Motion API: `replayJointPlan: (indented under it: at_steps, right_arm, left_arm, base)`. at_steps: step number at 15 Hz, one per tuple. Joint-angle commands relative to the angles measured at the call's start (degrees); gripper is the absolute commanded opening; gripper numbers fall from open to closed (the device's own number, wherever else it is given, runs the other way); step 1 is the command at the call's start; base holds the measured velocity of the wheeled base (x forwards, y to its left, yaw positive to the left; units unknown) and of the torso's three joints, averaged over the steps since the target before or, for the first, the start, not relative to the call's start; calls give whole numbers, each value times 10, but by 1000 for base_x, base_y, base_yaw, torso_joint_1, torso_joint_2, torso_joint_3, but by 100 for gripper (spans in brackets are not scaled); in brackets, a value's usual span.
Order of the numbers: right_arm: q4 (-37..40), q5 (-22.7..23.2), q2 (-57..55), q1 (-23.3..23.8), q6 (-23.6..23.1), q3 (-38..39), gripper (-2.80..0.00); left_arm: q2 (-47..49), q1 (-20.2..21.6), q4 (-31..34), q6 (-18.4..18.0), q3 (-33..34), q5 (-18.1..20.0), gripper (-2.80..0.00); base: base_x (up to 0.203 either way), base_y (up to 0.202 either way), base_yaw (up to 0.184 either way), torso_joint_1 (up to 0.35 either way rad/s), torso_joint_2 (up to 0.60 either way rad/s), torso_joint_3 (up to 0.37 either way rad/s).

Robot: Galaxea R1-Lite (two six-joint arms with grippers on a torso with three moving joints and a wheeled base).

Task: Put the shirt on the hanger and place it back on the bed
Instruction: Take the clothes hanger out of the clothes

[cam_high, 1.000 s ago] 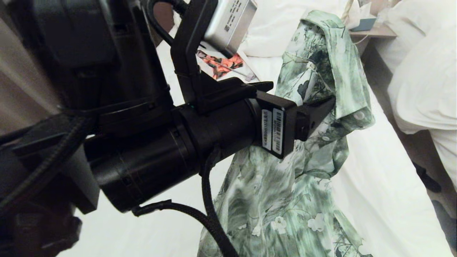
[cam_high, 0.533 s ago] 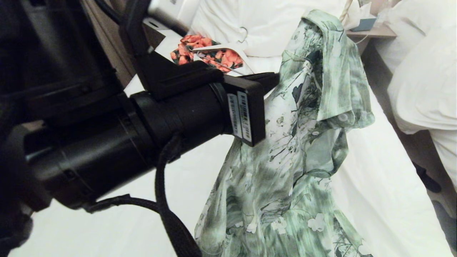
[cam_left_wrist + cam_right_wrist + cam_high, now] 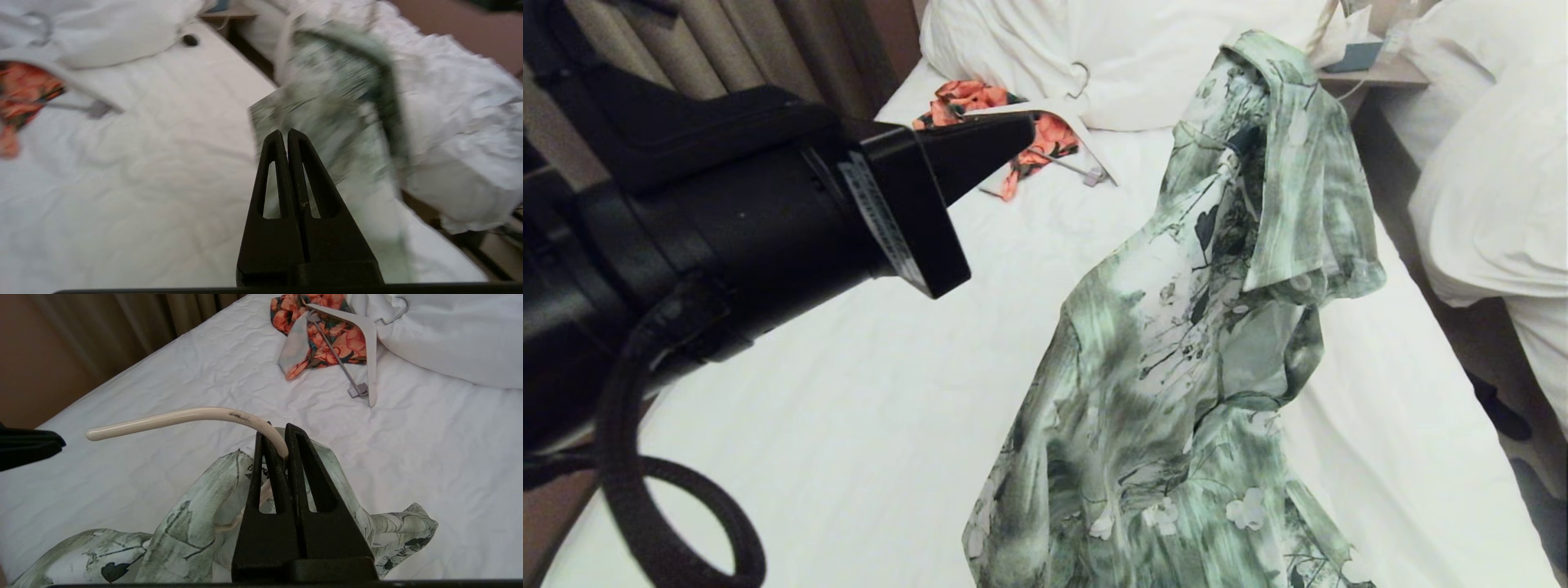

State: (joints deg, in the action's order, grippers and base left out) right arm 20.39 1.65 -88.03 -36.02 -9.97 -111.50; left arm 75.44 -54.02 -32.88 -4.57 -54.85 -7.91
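Observation:
The pale green flowered shirt point(image 3: 1201, 327) hangs upright over the bed point(image 3: 849, 367), its collar at the top and its lower part trailing onto the sheet. In the right wrist view my right gripper point(image 3: 282, 430) is shut on the cream hanger point(image 3: 175, 416) at the base of its hook. The hanger's frame runs down inside the shirt's neck point(image 3: 196, 506). My left gripper point(image 3: 1025, 122) hovers to the left of the shirt, apart from it. Its fingers are shut with nothing between them point(image 3: 284, 131). The shirt point(image 3: 339, 81) shows blurred beyond its tips.
An orange-and-black floral garment point(image 3: 980, 94) and a thick white flat hanger point(image 3: 1086, 139) lie near the white duvet point(image 3: 1143, 57) at the head of the bed. A second white bed point(image 3: 1486, 204) and a nightstand point(image 3: 1380, 73) stand to the right, curtains point(image 3: 727, 49) to the left.
My left gripper was open at the shirt's front; it has pulled away to the left and shut empty. The shirt still hangs from the hanger in my right gripper.

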Motion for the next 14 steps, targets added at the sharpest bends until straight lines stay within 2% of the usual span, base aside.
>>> replayJointPlan:
  at_steps: [1,3,6,7,9,11,14]
  right_arm:
    - [2,0,5,2,0,2,-280]
    - [0,0,8,5,-1,5,-280]
    - [-12,-4,10,23,-1,5,-280]
    - [-14,-20,9,26,-1,5,-280]
    - [-16,-48,8,26,-1,4,-280]
    - [-16,-65,9,25,-1,4,-280]
    - [-16,-68,11,24,-2,-1,-280]
  left_arm:
    - [-36,31,-2,0,36,-6,-280]
    - [-63,73,-3,1,79,-8,-280]
    - [-116,143,-2,1,145,-8,-280]
    - [-136,176,-2,1,167,-7,-280]
    - [-170,214,-1,1,196,-7,-280]
    - [-192,235,2,-1,208,-7,-280]
    - [-233,245,43,0,211,-6,-280]
  base:
    - [0,0,0,0,0,0]
    - [0,0,0,27,-115,-78]
    - [0,0,0,96,-417,-291]
    - [0,0,0,132,-481,-341]
    - [0,0,0,153,-506,-354]
    - [0,0,0,176,-525,-367]
    - [0,0,0,194,-550,-359]
